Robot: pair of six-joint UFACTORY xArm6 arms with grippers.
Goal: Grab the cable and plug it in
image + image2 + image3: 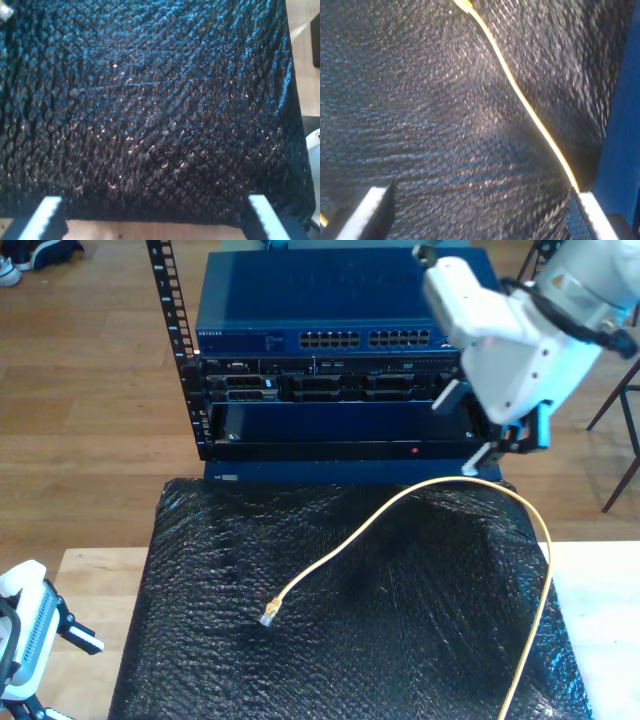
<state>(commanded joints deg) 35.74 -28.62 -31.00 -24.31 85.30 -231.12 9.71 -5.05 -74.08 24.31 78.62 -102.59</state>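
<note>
Pale ridged fingertips (367,215) of my second tool (480,220), spread wide and empty, hanging over the black mat (420,100). Thin yellow cable (520,95) crossing the mat beneath them and passing close by one fingertip, not between the pair. Seen from the exterior view, my second tool (495,445) high above the mat's far edge, by the blue network rack (330,340) standing just beyond that edge.

Cable (400,498) arching across the far part of the mat (400,640), then down along the mat's edge on the exterior view's right. Clear plug (268,617) at its free end, lying flat near the mat's middle, well apart from both tools.

My first tool (155,220) also spread open and empty, looking onto the mat (150,100). Probably the white tool (50,635) beside the mat's near corner on the exterior view's left, though hard to confirm from its own view.

Step in hand, judged from this: reaching to grasp. Best done by shifting away from the arc toward the mat's middle, lining the fingers across the cable just behind the plug, descending straight, and closing gently. Worth keeping the clip free and the plug pointing at the rack.
</note>
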